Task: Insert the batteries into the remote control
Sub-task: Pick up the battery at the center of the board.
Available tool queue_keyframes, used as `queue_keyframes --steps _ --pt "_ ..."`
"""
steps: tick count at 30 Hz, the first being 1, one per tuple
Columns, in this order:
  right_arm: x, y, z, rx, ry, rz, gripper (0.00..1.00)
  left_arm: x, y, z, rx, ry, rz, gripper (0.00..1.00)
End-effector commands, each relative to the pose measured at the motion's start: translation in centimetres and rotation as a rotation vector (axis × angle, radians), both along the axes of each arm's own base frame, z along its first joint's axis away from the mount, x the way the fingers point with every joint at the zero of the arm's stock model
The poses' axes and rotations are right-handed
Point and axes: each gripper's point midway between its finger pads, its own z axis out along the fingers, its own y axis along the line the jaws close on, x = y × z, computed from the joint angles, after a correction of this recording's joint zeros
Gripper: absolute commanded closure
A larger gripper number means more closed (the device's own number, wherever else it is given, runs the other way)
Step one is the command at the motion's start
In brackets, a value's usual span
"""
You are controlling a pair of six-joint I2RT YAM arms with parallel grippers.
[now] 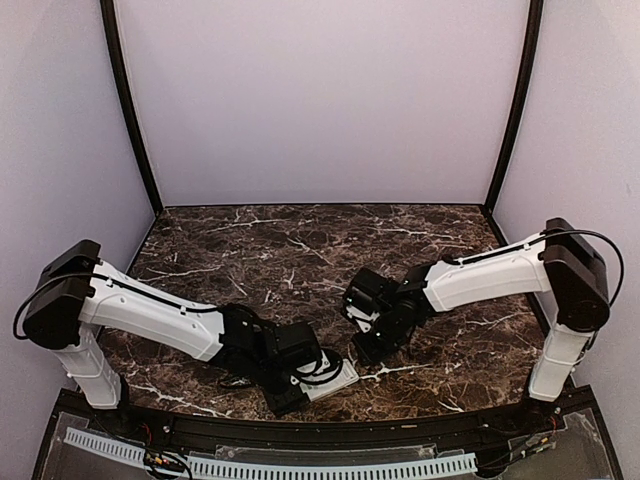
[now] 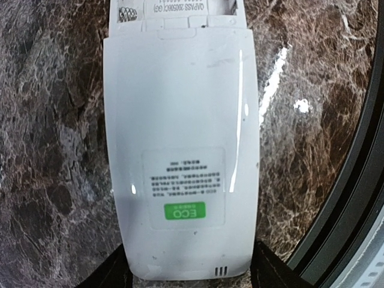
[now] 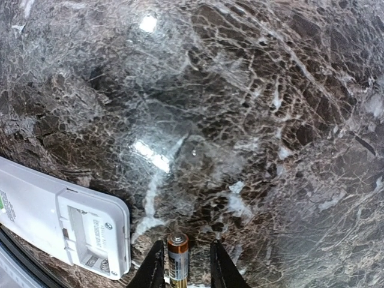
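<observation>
Remote control [image 2: 180,150] lying back-up, bay [image 3: 90,231] open, looking empty (spring [image 2: 126,13] showing). Right gripper [image 3: 185,264] closing around battery [image 3: 177,255]; nothing loaded yet. Left gripper [image 2: 192,273] straddling it, can't tell if clamped.

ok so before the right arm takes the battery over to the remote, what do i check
1. Battery compartment of the remote control open and facing up: ok.
2. Battery between the right gripper fingers: ok.
3. That grip firm: not yet, a gap shows beside the battery.
4. Left gripper steadying the remote control: cannot tell, its fingers flank the end but contact is unclear.
5. Battery lined up with the battery compartment: not ok, the remote control lies off to one side.
</observation>
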Motion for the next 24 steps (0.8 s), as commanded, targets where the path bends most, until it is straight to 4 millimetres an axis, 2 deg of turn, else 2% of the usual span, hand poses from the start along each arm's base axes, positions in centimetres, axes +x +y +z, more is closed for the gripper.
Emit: queue_keyframes --steps 1,8,14,17,21,24 --pt "-0.1 -0.3 -0.6 -0.065 -0.018 0.002 0.77 -1.1 3.0 -0.8 0.092 0.036 0.010 0.34" --pt "-0.8 -0.9 -1.4 -0.146 -0.039 0.003 0.84 -0.9 3.2 -0.6 0.088 0.025 0.021 0.34" --pt "-1.0 -0.8 -1.7 -0.161 -0.032 0.004 1.00 -1.1 3.2 -0.7 0.089 0.037 0.022 0.35" --pt "-0.8 -0.2 -0.8 -0.124 -0.040 -0.004 1.00 -1.2 3.2 -0.8 0.092 0.042 0.025 0.35" --pt "-0.3 1.7 1.6 0.008 -0.062 -0.013 1.00 -1.1 3.2 -0.6 0.086 0.035 0.026 0.35" --pt "0.0 2.9 3.3 0.122 -0.076 -0.017 1.00 -0.5 3.1 0.7 0.046 -0.006 0.045 0.35"
